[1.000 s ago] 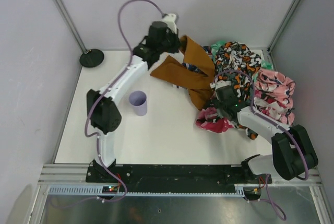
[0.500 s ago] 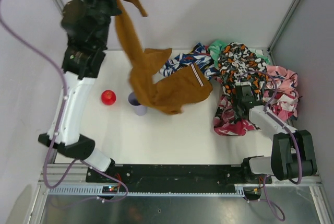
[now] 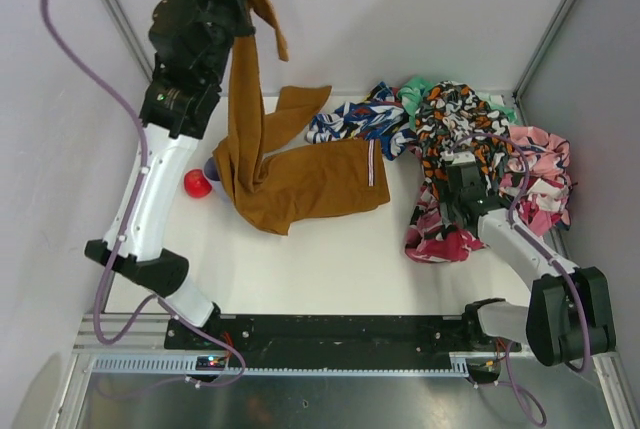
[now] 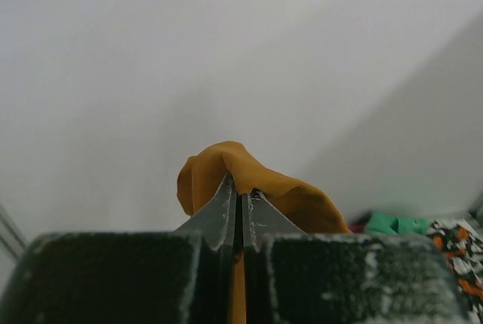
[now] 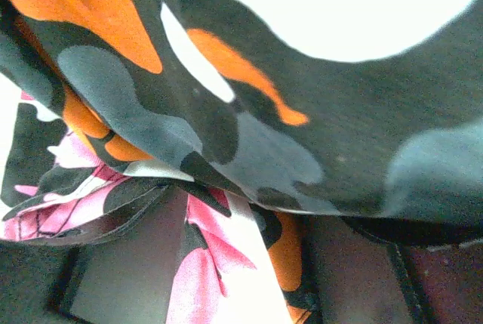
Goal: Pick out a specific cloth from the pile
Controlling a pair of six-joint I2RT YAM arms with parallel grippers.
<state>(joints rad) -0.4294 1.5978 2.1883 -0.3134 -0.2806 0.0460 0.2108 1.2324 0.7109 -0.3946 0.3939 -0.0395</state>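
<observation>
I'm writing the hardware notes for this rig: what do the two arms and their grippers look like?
Both arms are white link shells joined by bulky black joint housings. The left arm trails a long purple cable from wrist to base; the right arm carries a purple one too. The left gripper has dark, speckled, wedge-shaped fingers tapering to thin tips.

cloth (image 3: pixel 300 184) hangs from left tool (image 4: pixel 240 197), lower end on table (image 3: pixel 330 249) | pile (image 3: pixel 470 139) right of it | ball (image 3: pixel 197 184) left

The cloth (image 3: pixel 300 189) is plain rust-brown with a thin white-red stripe at one hem. The pile (image 3: pixel 455 129) combines orange-black-white camouflage, pink camouflage, blue-white print and mint green. The ball (image 3: pixel 197 184) is red; the table (image 3: pixel 330 259) is white.
</observation>
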